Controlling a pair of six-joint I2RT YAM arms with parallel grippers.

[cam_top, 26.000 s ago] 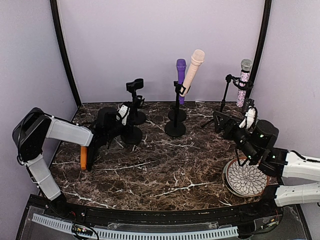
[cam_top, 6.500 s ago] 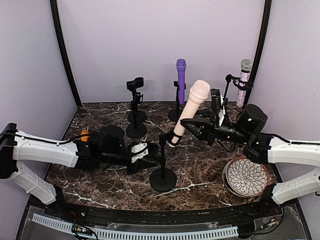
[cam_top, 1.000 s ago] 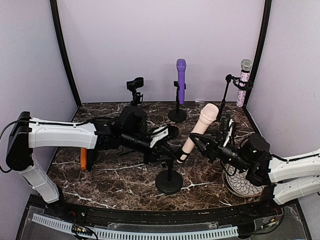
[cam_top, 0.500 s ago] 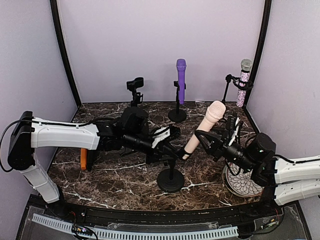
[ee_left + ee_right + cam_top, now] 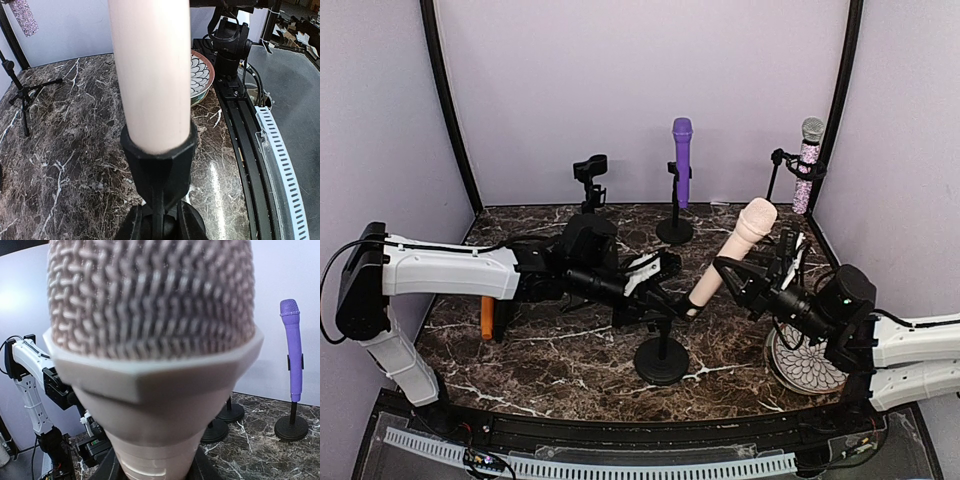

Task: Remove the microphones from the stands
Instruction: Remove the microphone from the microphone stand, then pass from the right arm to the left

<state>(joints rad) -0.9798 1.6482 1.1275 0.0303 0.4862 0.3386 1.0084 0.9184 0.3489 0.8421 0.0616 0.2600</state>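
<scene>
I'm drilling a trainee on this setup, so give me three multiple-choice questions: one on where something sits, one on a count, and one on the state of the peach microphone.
1. Where is the patterned plate?
A. back left corner
B. right side, near the front
C. dead centre

2. How many microphones are in view?
A. two
B. four
C. three

3. The peach microphone is:
A. seated in the stand clip
B. lying flat
C. lifted clear of it

Answers:
1 B, the top view shows it at the front right.
2 C, there are the peach one, the purple microphone and the glittery microphone.
3 A, the left wrist view shows its end in the clip.
</scene>
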